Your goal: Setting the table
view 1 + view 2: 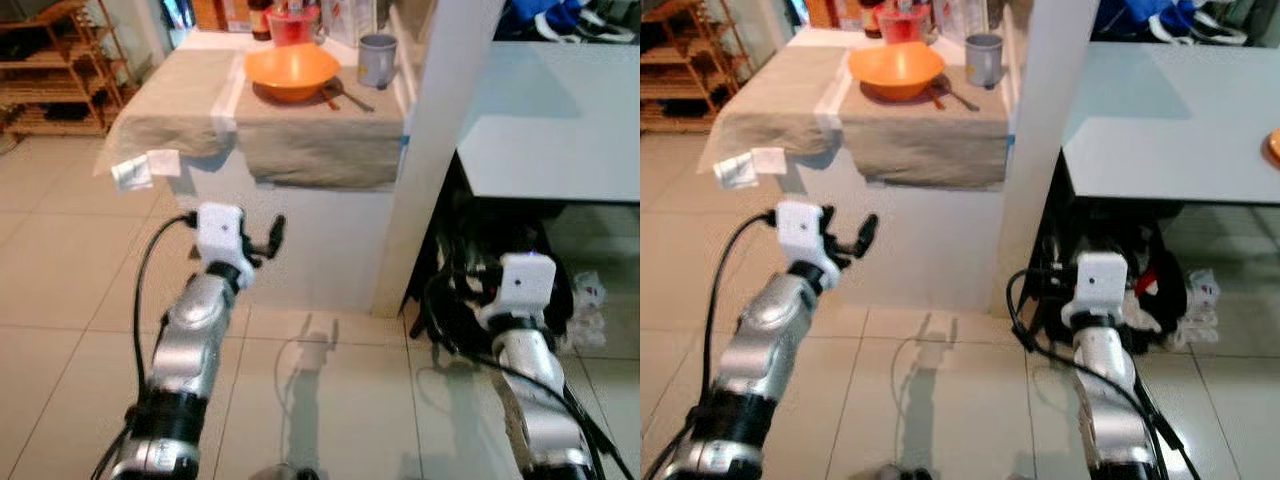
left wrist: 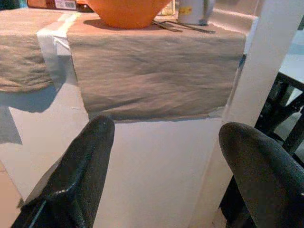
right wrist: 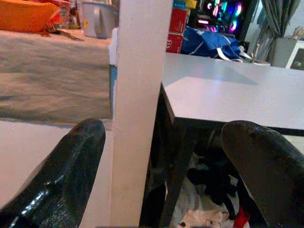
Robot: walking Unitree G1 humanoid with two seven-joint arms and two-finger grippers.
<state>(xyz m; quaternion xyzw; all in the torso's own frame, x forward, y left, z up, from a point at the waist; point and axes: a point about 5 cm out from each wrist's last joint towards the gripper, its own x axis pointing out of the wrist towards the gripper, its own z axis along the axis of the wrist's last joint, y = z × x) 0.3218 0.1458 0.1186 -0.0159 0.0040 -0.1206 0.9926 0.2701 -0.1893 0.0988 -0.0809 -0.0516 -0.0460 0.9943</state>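
An orange bowl (image 1: 292, 68) sits on a low counter draped with a beige cloth (image 1: 310, 140). A spoon (image 1: 346, 96) lies beside the bowl and a grey mug (image 1: 377, 58) stands just behind it. My left gripper (image 1: 268, 242) is raised in front of the counter's white face, below the cloth's hanging edge, open and holding nothing; the left wrist view shows its fingers (image 2: 76, 175) spread wide. My right gripper (image 3: 175, 175) is also open and holding nothing, pointing at the white pillar (image 3: 142, 95) between the counter and the pale table (image 1: 550, 120).
A red container (image 1: 293, 25) and bottles stand at the back of the counter. A wooden shelf (image 1: 50, 70) is at far left. Cables and bags (image 1: 590, 300) crowd the floor under the table. A blue bag (image 1: 545, 15) lies on the table's far side. Tiled floor lies below.
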